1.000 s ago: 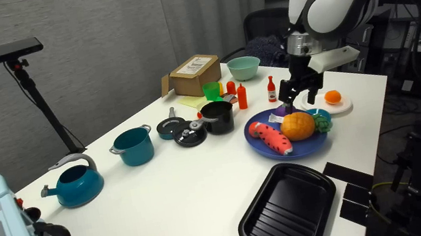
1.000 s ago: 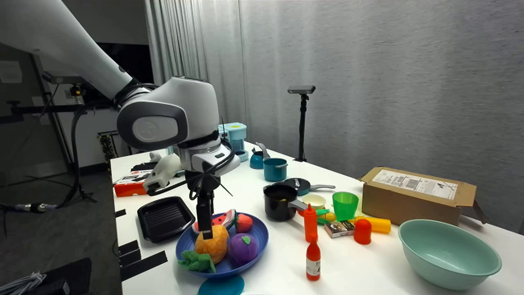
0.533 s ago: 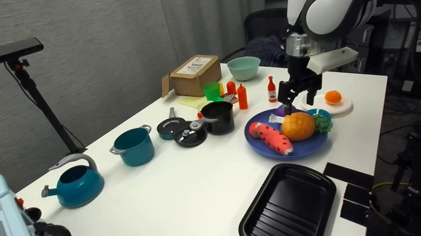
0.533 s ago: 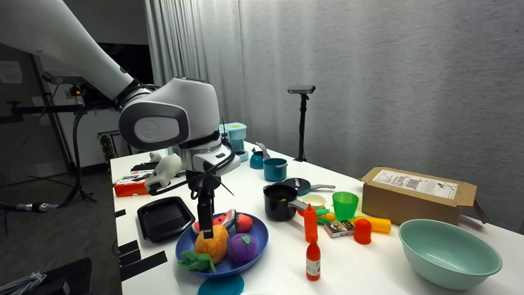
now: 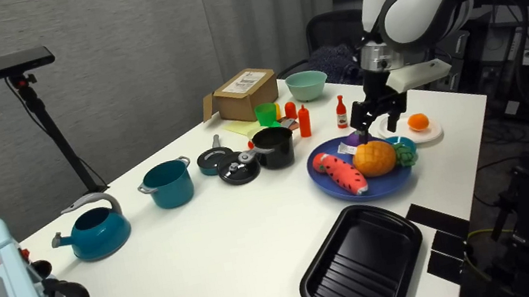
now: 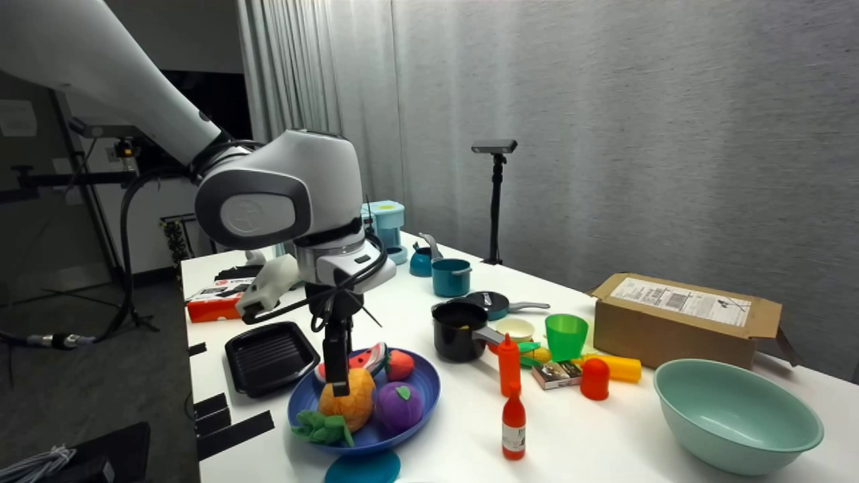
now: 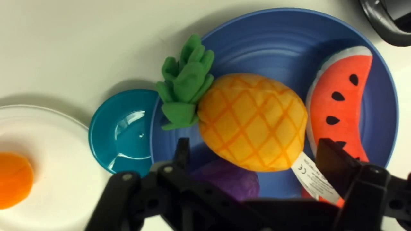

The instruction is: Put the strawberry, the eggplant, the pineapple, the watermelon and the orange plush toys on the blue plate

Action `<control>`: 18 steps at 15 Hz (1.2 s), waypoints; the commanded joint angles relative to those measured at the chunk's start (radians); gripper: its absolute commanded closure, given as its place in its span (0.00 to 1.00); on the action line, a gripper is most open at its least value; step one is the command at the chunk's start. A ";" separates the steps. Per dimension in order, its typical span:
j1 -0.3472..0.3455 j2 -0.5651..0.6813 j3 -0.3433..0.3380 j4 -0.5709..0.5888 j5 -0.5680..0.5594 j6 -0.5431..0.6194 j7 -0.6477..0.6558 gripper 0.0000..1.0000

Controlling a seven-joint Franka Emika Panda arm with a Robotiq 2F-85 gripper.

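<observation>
The blue plate [image 7: 273, 41] bears several plush toys. The pineapple [image 7: 253, 122] lies across its middle, green leaves over the rim. Beside it curves the watermelon [image 7: 340, 96], red with dark seeds. The purple eggplant [image 6: 398, 406] and red strawberry [image 6: 400, 365] also sit on the plate; my gripper partly covers both in the wrist view. The orange [image 5: 418, 122] rests off the blue plate, on a small white plate. My gripper [image 7: 255, 147] points down over the pineapple, jaws wide apart and holding nothing. Whether a fingertip touches the toy, I cannot tell.
The white plate [image 7: 64, 179] and a teal dish [image 7: 123, 134] adjoin the blue plate. A black tray [image 5: 364, 261] lies near it. A black pot [image 6: 460, 335], red bottles [image 6: 513, 429], a green bowl [image 6: 735, 416] and a cardboard box [image 6: 678, 329] also stand on the table.
My gripper has sunk very slightly over the blue plate. The toys lie where they were, and the jaws have stayed wide.
</observation>
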 commanded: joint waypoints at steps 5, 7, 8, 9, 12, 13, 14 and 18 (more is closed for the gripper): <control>-0.112 0.064 -0.126 0.045 -0.147 -0.046 0.012 0.00; -0.135 0.091 -0.150 0.044 -0.155 -0.023 -0.002 0.00; -0.143 0.099 -0.160 0.043 -0.164 -0.011 0.005 0.00; -0.152 0.105 -0.165 0.039 -0.150 0.022 -0.007 0.00; -0.159 0.128 -0.183 0.044 -0.155 0.094 0.017 0.00; -0.155 0.136 -0.194 0.046 -0.174 0.114 0.034 0.00; -0.152 0.143 -0.205 0.049 -0.188 0.130 0.047 0.00; -0.146 0.170 -0.246 0.060 -0.242 0.137 0.094 0.00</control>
